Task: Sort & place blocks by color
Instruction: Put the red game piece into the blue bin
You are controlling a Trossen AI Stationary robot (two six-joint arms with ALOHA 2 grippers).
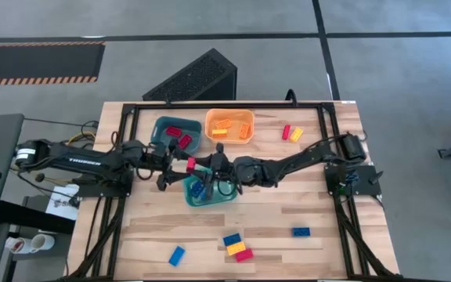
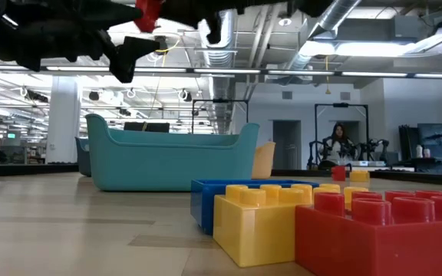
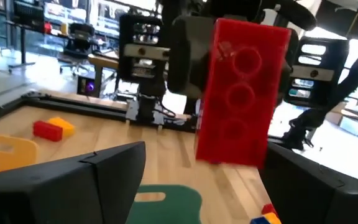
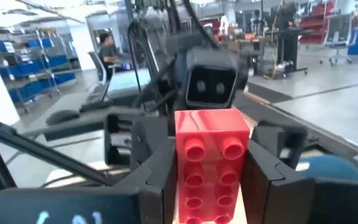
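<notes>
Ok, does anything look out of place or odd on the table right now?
Nothing looks spilled or damaged. One oddity: a red brick hangs in mid-air, clamped in the right gripper's jaws, while the left gripper's jaws stand open facing it.

Both dark arms meet mid-desk.
The right hand [image 4: 211,180] is clamped on a red studded plastic brick [image 4: 211,163]; the left hand [image 3: 185,180] faces it, fingers spread apart.
</notes>
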